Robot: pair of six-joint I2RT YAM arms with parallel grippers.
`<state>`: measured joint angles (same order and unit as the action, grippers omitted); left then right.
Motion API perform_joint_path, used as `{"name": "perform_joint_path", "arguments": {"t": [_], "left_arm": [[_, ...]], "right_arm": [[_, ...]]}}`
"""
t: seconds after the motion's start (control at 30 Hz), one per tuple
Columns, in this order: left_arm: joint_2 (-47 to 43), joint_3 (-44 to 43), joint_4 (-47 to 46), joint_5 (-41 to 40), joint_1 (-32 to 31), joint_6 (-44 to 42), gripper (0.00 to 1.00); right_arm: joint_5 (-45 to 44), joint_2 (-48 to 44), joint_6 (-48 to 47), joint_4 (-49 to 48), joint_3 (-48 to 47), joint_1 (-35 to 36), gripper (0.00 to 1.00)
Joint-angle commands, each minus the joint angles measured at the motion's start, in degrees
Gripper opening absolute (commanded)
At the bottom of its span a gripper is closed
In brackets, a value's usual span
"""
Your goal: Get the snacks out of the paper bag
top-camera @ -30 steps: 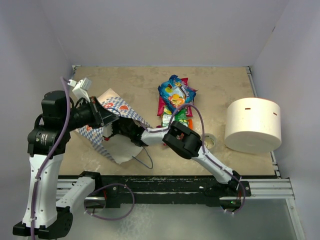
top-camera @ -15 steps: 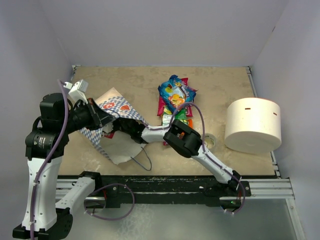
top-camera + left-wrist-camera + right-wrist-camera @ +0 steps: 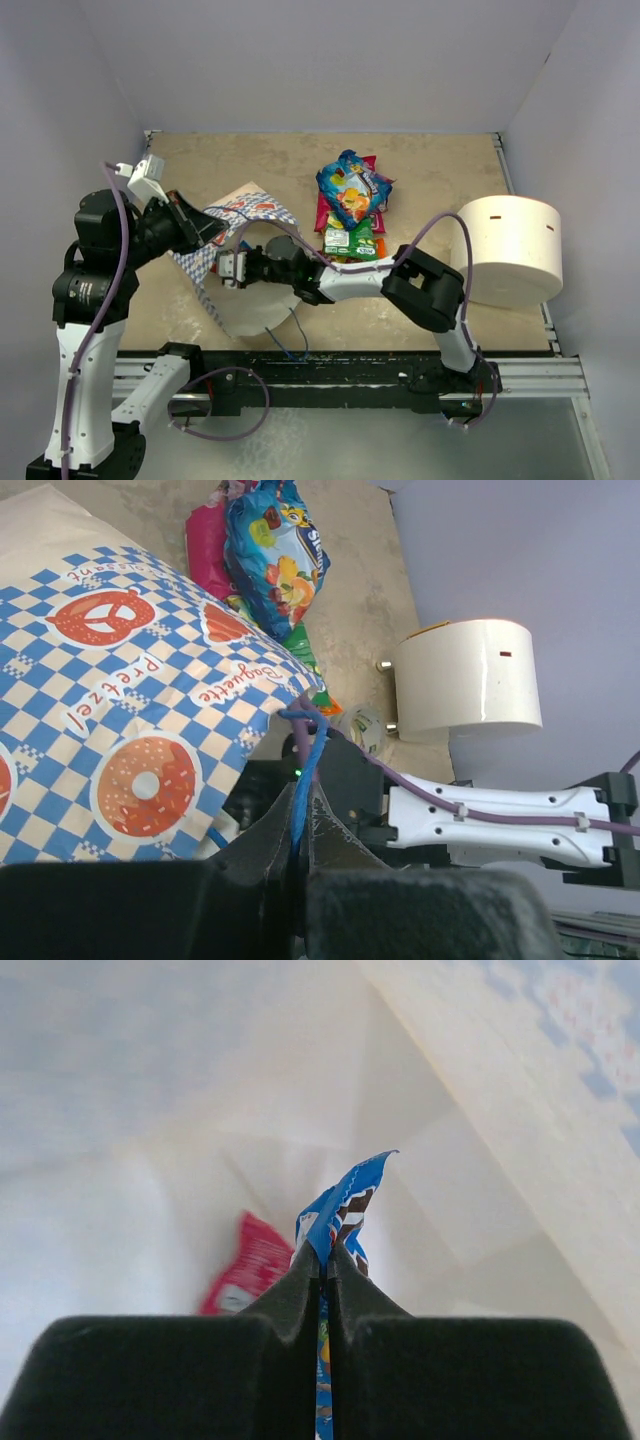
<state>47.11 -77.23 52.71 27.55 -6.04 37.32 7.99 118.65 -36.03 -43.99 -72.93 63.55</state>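
The paper bag (image 3: 262,208) lies on its side, checkered outside, mouth facing the arms. My left gripper (image 3: 216,234) is shut on its blue cord handle (image 3: 303,770) and holds the upper edge up; the left wrist view shows the cord pinched between the jaws (image 3: 298,815). My right gripper (image 3: 230,268) reaches into the bag's mouth. Inside, it (image 3: 326,1260) is shut on the top edge of a blue snack packet (image 3: 345,1200). A red packet (image 3: 245,1265) lies behind it on the white inner wall (image 3: 150,1110). Other snacks (image 3: 350,195) are piled on the table outside.
A big white cylinder roll (image 3: 505,250) stands at the right, close to the right arm's elbow (image 3: 430,285). A small clear tape roll (image 3: 362,723) lies near it. The bag's second blue handle (image 3: 290,335) trails toward the near rail. Walls enclose the table on three sides.
The right gripper went from open to shut on the blue packet inside the bag, and its elbow swung right toward the cylinder. The left gripper stayed shut on the handle, holding the bag's mouth open.
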Motion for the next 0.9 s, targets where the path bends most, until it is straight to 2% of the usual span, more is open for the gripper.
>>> {"name": "perform_joint_path", "arguments": {"t": [0.0, 0.17, 0.3, 0.4, 0.53, 0.67, 0.73, 0.87], "left_arm": [[-0.8, 2.3, -6.6, -1.1, -0.1, 3.4, 0.0], [-1.2, 3.3, -6.8, -2.3, -0.1, 3.1, 0.0], [-1.9, 3.3, -7.1, -4.5, -0.1, 3.0, 0.0], [-1.8, 3.1, -6.4, -6.0, -0.1, 2.5, 0.0], [-2.0, 2.9, -4.5, -8.6, -0.1, 1.7, 0.0], [-3.0, 2.9, -2.3, -12.1, -0.1, 0.2, 0.0], [-3.4, 2.7, -1.2, -13.6, -0.1, -0.6, 0.0], [-4.0, 2.9, 0.0, -14.0, -0.1, -1.4, 0.0]], "right_arm": [[17.0, -7.0, 12.0, -6.7, 6.8, 0.5, 0.0], [26.2, -13.8, 20.3, -8.4, 14.3, 0.5, 0.0], [33.9, -23.1, 23.7, -4.5, 19.9, 0.3, 0.0], [37.0, -30.5, 18.6, 11.9, 21.0, 0.2, 0.0], [36.7, -43.4, 11.9, 30.4, 21.7, -0.1, 0.0], [29.9, -55.5, 7.7, 45.6, 18.9, -1.1, 0.0], [20.5, -60.4, 7.3, 50.0, 18.4, -2.0, 0.0], [0.0, -67.4, 6.7, 52.1, 18.9, -6.3, 0.0]]}}
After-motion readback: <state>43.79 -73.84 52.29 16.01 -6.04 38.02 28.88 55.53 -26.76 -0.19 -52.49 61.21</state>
